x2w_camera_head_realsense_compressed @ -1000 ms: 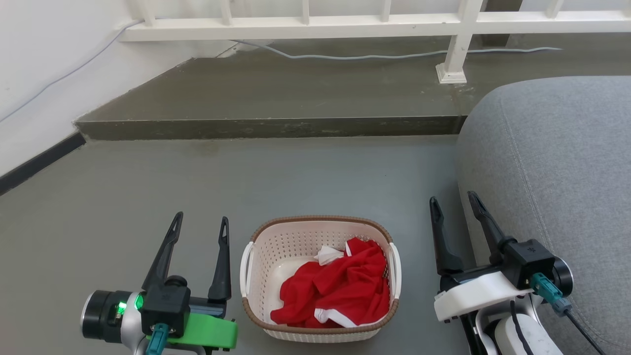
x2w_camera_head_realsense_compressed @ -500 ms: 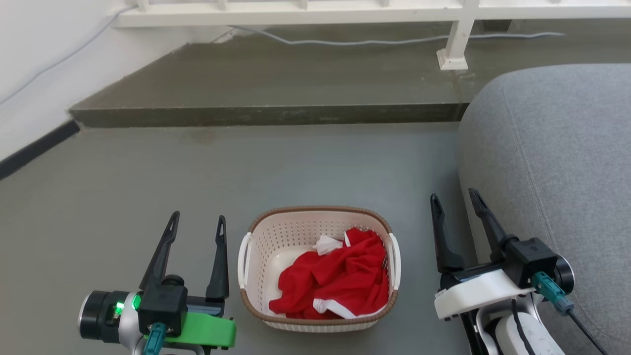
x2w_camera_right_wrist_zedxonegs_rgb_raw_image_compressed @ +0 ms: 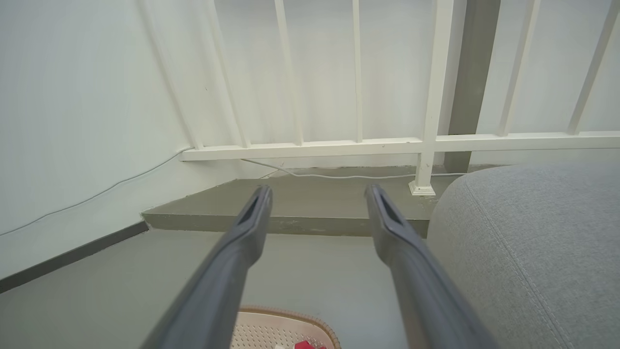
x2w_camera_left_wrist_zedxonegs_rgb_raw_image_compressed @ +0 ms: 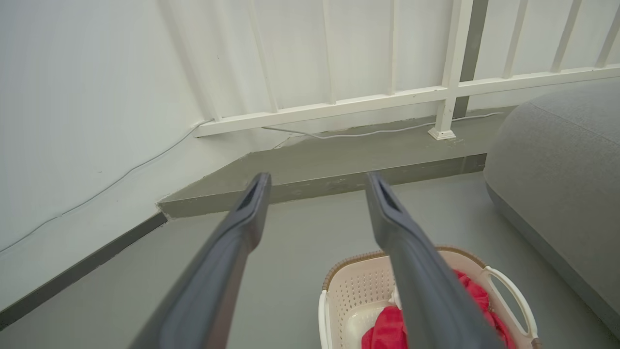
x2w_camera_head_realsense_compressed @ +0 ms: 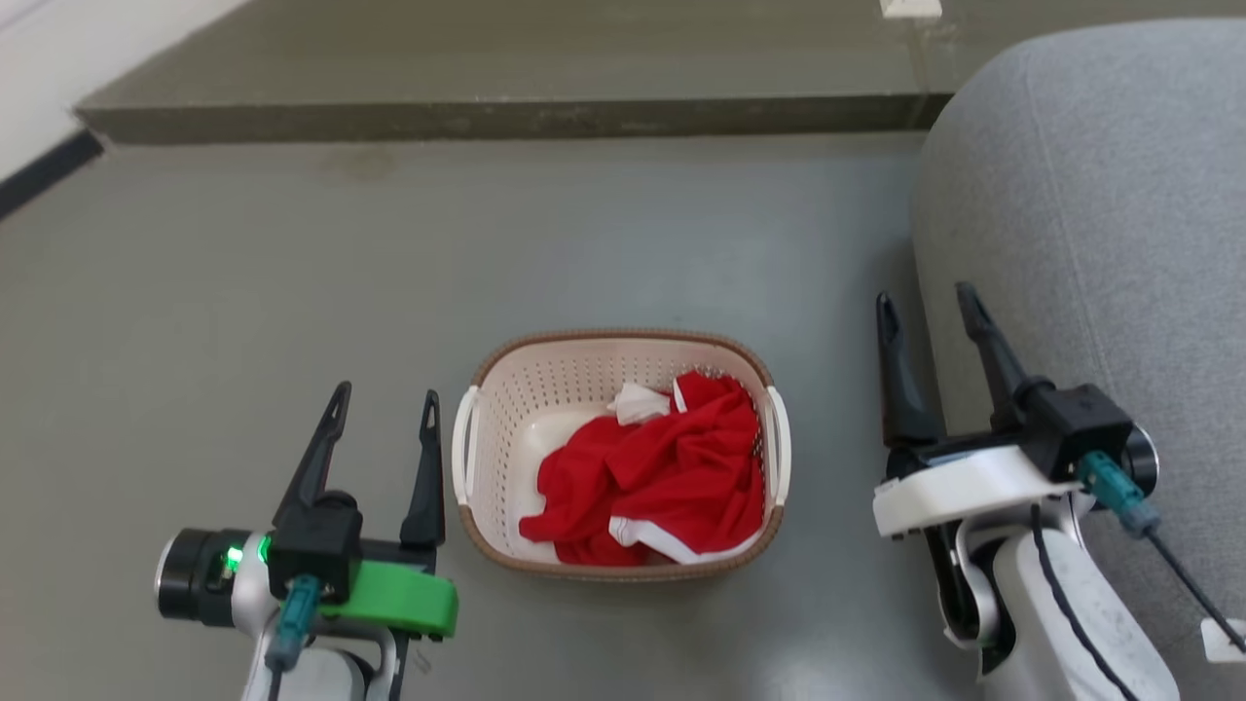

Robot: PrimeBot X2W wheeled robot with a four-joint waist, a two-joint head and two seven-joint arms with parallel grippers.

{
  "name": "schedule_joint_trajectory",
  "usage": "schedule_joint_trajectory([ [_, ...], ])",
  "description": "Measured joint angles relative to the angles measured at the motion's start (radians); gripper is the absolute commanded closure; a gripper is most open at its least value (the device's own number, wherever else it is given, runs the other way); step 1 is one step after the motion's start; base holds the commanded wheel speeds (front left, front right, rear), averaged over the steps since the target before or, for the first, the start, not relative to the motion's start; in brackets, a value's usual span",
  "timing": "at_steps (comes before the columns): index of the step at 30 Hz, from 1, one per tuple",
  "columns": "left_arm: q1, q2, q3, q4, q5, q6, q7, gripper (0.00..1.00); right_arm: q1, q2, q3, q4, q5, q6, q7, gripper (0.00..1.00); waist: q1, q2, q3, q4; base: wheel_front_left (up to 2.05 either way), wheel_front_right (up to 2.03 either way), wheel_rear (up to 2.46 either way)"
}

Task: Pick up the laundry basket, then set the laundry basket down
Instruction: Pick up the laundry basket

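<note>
**Basket on floor, both claws spread wide**

Head view. The laundry basket (x2w_camera_head_realsense_compressed: 574,385) stands upright on the grey floor (x2w_camera_head_realsense_compressed: 243,292), just below the middle of the frame. We note a crumpled red garment (x2w_camera_head_realsense_compressed: 662,467) piled toward the basket's 4 o'clock side, and a small white cloth (x2w_camera_head_realsense_compressed: 635,401) against the wall at its 12 o'clock.

The left gripper (x2w_camera_head_realsense_compressed: 385,394) lies at 9 o'clock of the basket with its fingers pointing to 12 o'clock. They are spread wide and floor shows between them. Its inner finger runs just beside the white left handle (x2w_camera_head_realsense_compressed: 464,443), apart from it. We cannot tell whether it is level with the handle.

The right gripper (x2w_camera_head_realsense_compressed: 925,295) lies at 3 o'clock of the basket, likewise spread wide and holding no part of the basket. It is farther from the right handle (x2w_camera_head_realsense_compressed: 779,443) than the left claw is from its handle, and its outer finger overlaps the grey sofa (x2w_camera_head_realsense_compressed: 1090,195). A raised step (x2w_camera_head_realsense_compressed: 487,117) crosses the frame at 12 o'clock.

Left wrist view. The left gripper (x2w_camera_left_wrist_zedxonegs_rgb_raw_image_compressed: 317,177) has its fingers well apart. The basket (x2w_camera_left_wrist_zedxonegs_rgb_raw_image_compressed: 358,291) sits at 5 o'clock, partly behind the right-hand finger. We see a white railing (x2w_camera_left_wrist_zedxonegs_rgb_raw_image_compressed: 387,97) and a cable (x2w_camera_left_wrist_zedxonegs_rgb_raw_image_compressed: 363,132) at 12 o'clock.

Right wrist view. The right gripper (x2w_camera_right_wrist_zedxonegs_rgb_raw_image_compressed: 318,189) is also wide. The basket rim (x2w_camera_right_wrist_zedxonegs_rgb_raw_image_compressed: 290,310) shows at 6 o'clock between the fingers.
</note>
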State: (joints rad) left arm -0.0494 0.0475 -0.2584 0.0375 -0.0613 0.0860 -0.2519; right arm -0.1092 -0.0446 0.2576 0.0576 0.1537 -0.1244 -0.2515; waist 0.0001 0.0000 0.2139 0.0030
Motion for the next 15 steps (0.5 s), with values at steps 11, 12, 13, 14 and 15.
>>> schedule_joint_trajectory([
  [11, -0.151, -0.003, 0.021, 0.175, -0.051, -0.026, 0.0, 0.0, -0.129, -0.002, -0.026, 0.164, 0.041, 0.001, 0.0, 0.0, 0.0, 0.0, 0.151, -0.003, 0.0, 0.0, 0.0],
  [12, -0.167, -0.003, 0.021, 0.189, -0.052, -0.026, 0.0, 0.0, -0.139, -0.002, -0.026, 0.181, 0.041, 0.001, -0.001, 0.0, 0.0, 0.0, 0.165, -0.003, 0.0, 0.0, 0.0],
  [13, -0.184, -0.004, 0.021, 0.204, -0.053, -0.026, 0.0, 0.0, -0.151, -0.003, -0.026, 0.195, 0.043, 0.001, -0.001, 0.0, 0.0, 0.0, 0.179, -0.003, 0.0, 0.0, 0.0],
  [14, -0.201, -0.004, 0.023, 0.219, -0.059, -0.03, 0.0, 0.0, -0.162, -0.003, -0.026, 0.204, 0.049, 0.002, -0.001, 0.0, 0.0, 0.0, 0.193, -0.002, 0.0, 0.0, 0.0],
  [15, -0.22, -0.005, 0.022, 0.235, -0.059, -0.033, 0.0, 0.0, -0.176, -0.003, -0.026, 0.218, 0.052, 0.002, 0.0, 0.0, 0.0, 0.0, 0.207, -0.002, 0.0, 0.0, 0.0],
])
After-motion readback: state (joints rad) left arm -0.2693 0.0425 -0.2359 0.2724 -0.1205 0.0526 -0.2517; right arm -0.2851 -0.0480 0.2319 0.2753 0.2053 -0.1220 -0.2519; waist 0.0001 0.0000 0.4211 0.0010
